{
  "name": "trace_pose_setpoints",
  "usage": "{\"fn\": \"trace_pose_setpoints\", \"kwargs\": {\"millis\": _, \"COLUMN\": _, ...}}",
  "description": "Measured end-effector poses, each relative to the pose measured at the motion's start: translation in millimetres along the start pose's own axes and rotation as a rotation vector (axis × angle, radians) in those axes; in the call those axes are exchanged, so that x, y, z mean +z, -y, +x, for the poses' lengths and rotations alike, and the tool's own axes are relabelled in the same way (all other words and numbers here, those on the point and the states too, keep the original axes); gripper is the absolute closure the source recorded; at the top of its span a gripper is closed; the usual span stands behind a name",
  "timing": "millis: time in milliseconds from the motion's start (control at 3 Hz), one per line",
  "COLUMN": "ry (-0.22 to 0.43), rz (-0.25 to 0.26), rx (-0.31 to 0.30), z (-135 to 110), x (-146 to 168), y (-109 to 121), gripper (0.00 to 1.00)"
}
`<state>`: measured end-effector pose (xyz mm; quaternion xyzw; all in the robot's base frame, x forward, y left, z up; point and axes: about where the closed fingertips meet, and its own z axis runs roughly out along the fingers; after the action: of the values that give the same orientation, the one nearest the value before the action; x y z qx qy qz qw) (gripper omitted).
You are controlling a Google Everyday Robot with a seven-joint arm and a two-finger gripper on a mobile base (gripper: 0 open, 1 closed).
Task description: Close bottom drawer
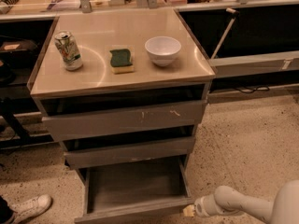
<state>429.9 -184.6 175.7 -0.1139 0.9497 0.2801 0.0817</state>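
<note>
The bottom drawer [135,185] is pulled far out of the cabinet, its shallow grey box showing and holding nothing; its slim front panel [133,212] sits at the lower edge of the view. Above it are the middle drawer front [131,152] and the tall top drawer front [125,120] with pale scratch marks. My gripper [189,211] is low at the drawer's front right corner, at the end of the white arm [243,202] that comes in from the lower right. It is right at the front panel's right end.
On the cabinet top [93,73] stand a drinks can [68,50], a green sponge [121,60] and a white bowl [162,50]. A person's white shoe [25,206] is on the speckled floor at the lower left. Dark counters run behind.
</note>
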Motion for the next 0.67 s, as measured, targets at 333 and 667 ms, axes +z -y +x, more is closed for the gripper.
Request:
{"fn": "trace_pose_setpoints", "kwargs": {"millis": 333, "ry": 0.070, "rz": -0.026, "rx": -0.036, "z": -27.2, "x": -12.2, "y": -8.6, "gripper": 1.00}}
{"fn": "trace_pose_setpoints", "kwargs": {"millis": 667, "ry": 0.070, "rz": -0.026, "rx": -0.036, "z": -27.3, "x": -12.2, "y": -8.6, "gripper": 1.00}}
